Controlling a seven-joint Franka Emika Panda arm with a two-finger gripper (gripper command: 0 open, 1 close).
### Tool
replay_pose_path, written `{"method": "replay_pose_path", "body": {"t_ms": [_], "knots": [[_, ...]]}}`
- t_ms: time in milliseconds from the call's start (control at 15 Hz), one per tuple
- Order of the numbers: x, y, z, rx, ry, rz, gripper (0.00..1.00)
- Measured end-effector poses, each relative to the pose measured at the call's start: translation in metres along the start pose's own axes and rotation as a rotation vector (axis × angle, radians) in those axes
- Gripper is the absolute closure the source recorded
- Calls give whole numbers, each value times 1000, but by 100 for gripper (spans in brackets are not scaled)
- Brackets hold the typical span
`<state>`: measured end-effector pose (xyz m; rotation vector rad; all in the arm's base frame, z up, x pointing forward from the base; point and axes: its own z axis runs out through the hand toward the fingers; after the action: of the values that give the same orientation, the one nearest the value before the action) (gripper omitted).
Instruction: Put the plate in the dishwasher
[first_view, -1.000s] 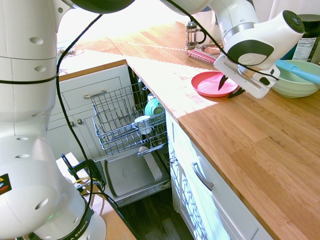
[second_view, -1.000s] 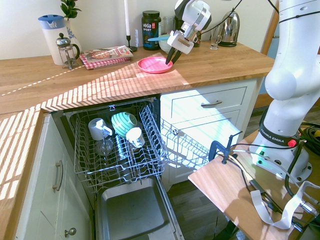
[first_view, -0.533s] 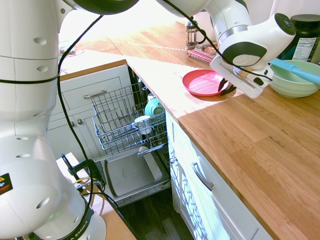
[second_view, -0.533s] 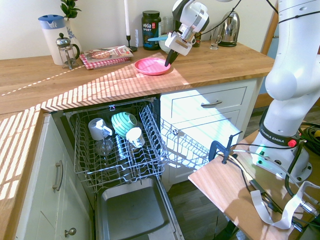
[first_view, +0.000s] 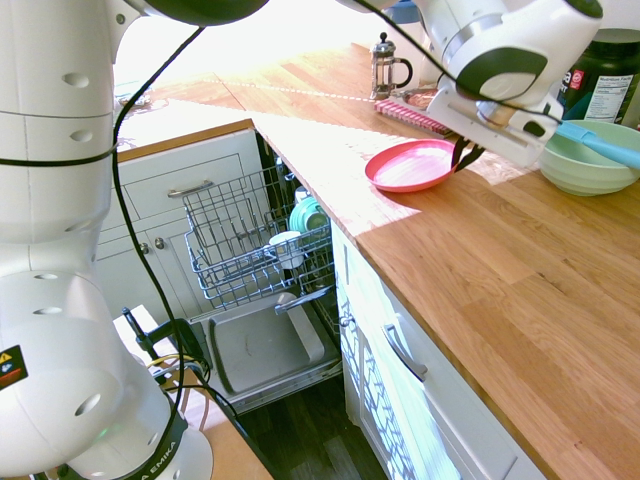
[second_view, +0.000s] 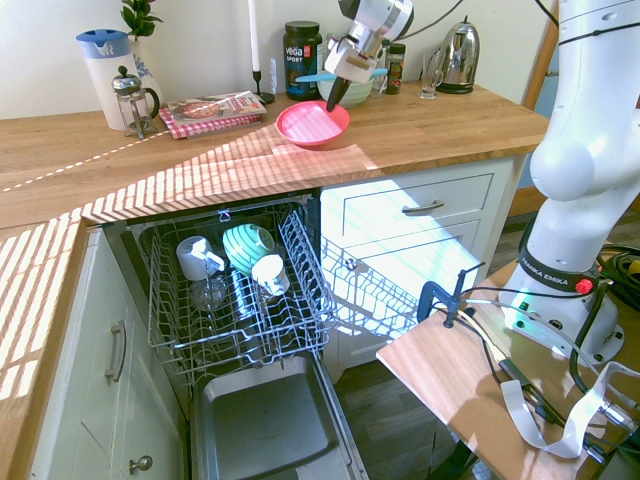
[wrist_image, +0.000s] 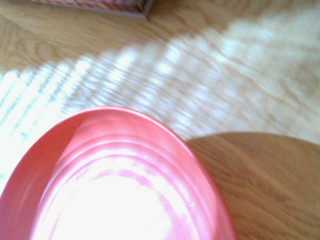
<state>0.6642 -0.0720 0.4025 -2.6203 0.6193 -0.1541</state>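
Progress looks early: gripper (second_view: 338, 97) pinches the rim of the round coral-pink plastic plate (second_view: 312, 123), tilted just above the wooden counter (second_view: 430, 125); carrying it to the open dishwasher's grey wire rack (second_view: 235, 300) remains; rack holds cups already.

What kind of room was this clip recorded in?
A home kitchen, most likely: a wooden countertop over white cabinet drawers, an open dishwasher with cups in its rack, and a kettle by the wall.
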Motion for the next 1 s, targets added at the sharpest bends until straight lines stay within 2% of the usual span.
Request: {"method": "replay_pose_path", "body": {"t_ms": [133,267,467,600,733,1000], "knots": [[-15,-69,-26,-21,49,-110,100],[-54,-147,-33,-69,127,-222,100],[-173,-252,-25,-171,244,-374,100],[-278,-296,14,-221,297,-481,100],[-355,-308,80,-288,331,-579,100],[-444,-322,211,-449,486,-741,100]]}}
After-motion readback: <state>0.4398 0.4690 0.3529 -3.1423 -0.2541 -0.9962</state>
